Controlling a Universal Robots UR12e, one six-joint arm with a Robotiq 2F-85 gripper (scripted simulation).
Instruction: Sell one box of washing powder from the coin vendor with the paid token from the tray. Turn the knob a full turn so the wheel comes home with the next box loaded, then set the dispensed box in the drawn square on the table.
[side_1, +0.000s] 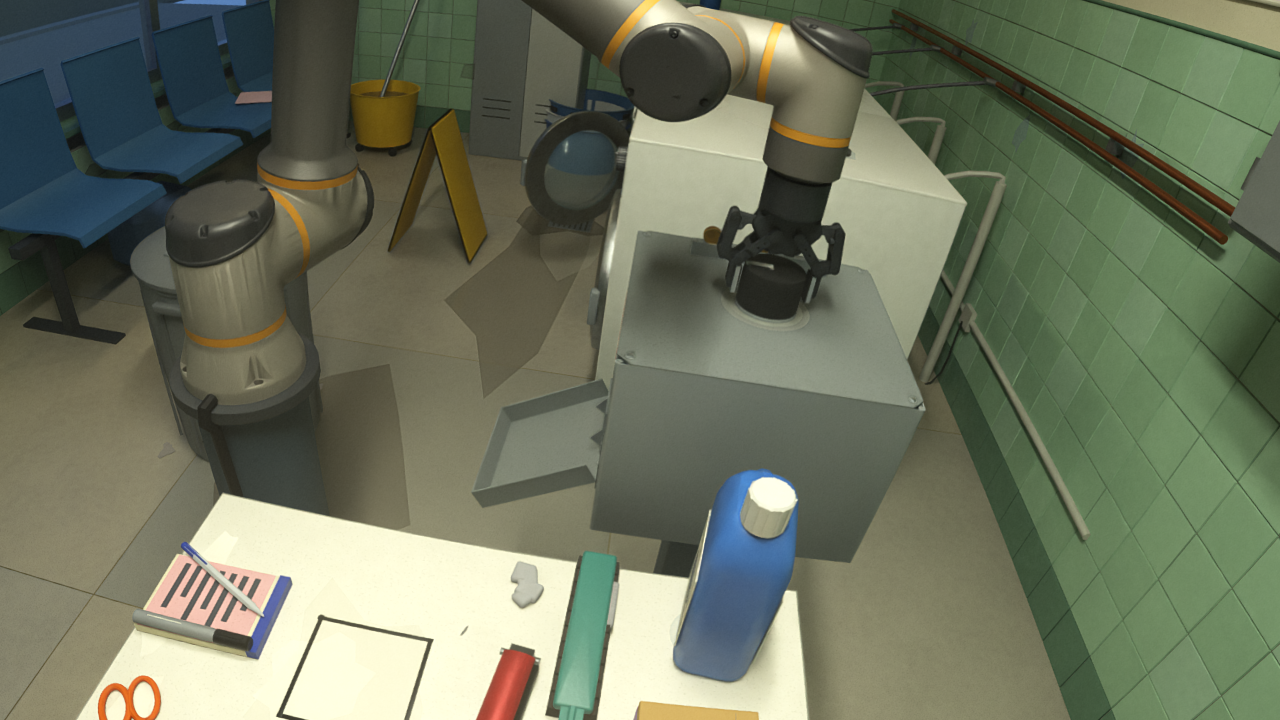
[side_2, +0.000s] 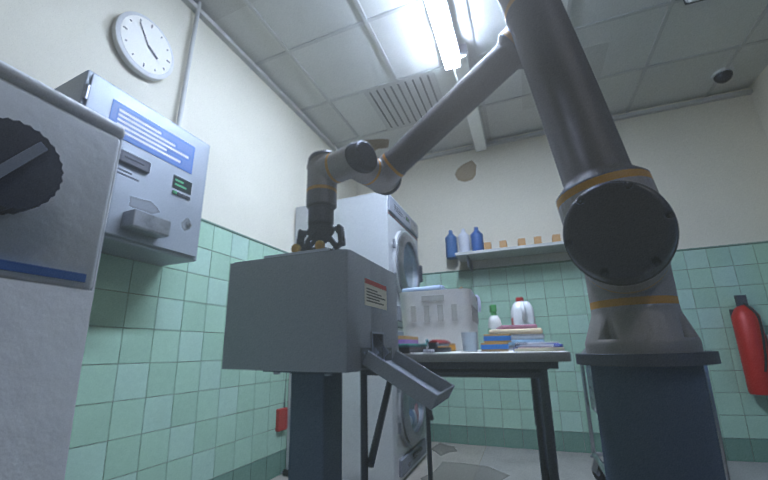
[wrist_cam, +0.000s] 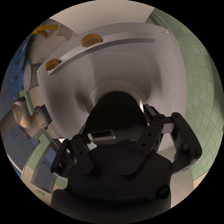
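The black knob (side_1: 771, 288) on top of the grey coin vendor (side_1: 750, 394) is partly hidden by my fingers, which stand on either side of it. Two brass tokens (wrist_cam: 91, 40) (wrist_cam: 52, 64) lie in the narrow tray along the vendor's far top edge. The vendor's delivery chute (side_1: 537, 441) slopes out on its left side, and no box shows in it. The drawn square (side_1: 356, 669) lies on the white table in the foreground. My gripper (side_1: 777, 260) is open around the knob and holds nothing.
A white washing machine (side_1: 859, 188) stands behind the vendor. On the table are a blue detergent bottle (side_1: 736, 578), a green stapler-like case (side_1: 586, 630), a red cylinder (side_1: 507, 682), a notepad with pens (side_1: 213, 600) and scissors (side_1: 128, 698). My arm's base (side_1: 242, 358) stands left.
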